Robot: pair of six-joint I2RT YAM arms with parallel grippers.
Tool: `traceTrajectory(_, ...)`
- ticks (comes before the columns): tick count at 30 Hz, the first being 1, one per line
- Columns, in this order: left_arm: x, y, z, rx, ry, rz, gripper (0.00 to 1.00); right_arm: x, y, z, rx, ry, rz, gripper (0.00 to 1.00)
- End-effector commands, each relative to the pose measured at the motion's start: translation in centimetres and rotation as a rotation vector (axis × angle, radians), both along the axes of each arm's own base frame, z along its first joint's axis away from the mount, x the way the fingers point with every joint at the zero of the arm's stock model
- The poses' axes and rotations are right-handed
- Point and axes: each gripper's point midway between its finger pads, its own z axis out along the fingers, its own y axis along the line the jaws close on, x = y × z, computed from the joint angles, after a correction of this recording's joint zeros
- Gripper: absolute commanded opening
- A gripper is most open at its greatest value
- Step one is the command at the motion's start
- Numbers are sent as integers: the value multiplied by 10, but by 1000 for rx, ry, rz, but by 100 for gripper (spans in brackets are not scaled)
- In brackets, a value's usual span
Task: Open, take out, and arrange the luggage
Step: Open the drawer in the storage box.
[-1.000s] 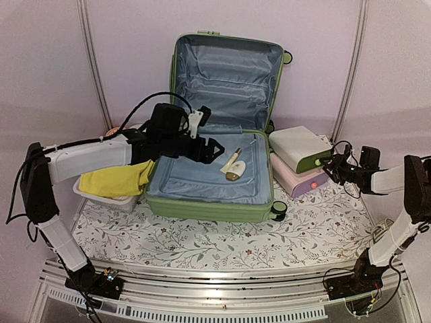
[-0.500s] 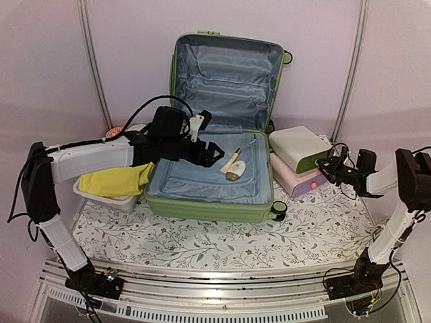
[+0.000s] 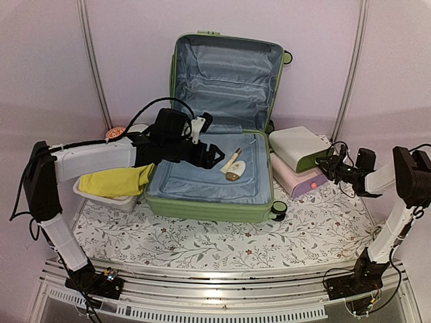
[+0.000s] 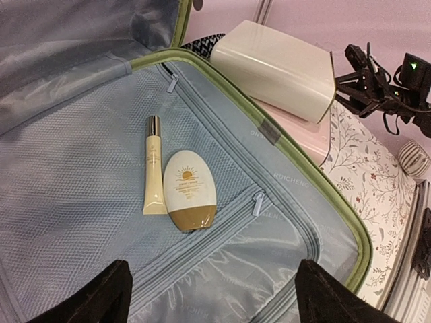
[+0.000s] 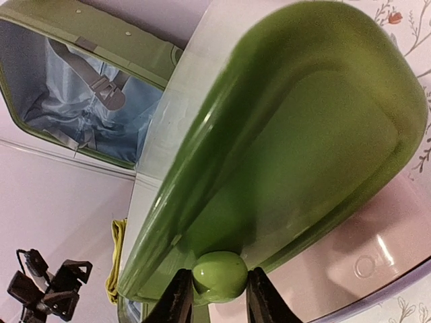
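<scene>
While the left gripper (image 4: pixel 215 306) hangs spread over the luggage (image 3: pixel 209 182), the right gripper (image 5: pixel 219 303) pinches the knob (image 5: pixel 219 274) of a box (image 3: pixel 300 148) at 3 o'clock.

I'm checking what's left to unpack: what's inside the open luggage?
A cream tube and a white-and-gold bottle lie side by side on the mesh lining of the luggage. Anything beneath the zipped lining is covered.

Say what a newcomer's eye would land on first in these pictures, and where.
The big light-green luggage stands open in the middle, lid upright at the back. On its grey-blue lining lie a cream tube and a white-and-gold bottle, side by side, with the left tool open close by. A bright yellow cloth lies in a white basket on the left.
</scene>
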Motion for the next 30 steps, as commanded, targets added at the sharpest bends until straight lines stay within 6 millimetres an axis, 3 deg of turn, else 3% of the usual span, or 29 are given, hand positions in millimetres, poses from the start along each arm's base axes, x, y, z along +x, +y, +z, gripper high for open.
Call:
traceTrajectory(1, 5, 2, 3, 1, -12, 11, 86, 5, 2, 16, -8, -70, 29, 22)
traceTrajectory(4, 5, 3, 3, 2, -12, 13, 86, 1, 8, 21, -15, -87, 49, 13)
traceTrajectory(14, -4, 10, 8, -27, -8, 22, 86, -37, 31, 33, -42, -88, 78, 12)
traceTrajectory(21, -14, 15, 2, -36, 13, 26, 86, -72, 32, 17, -69, -34, 43, 12)
traceTrajectory(30, -21, 18, -7, -38, 33, 24, 86, -111, 33, -18, -60, 74, -3, 11)
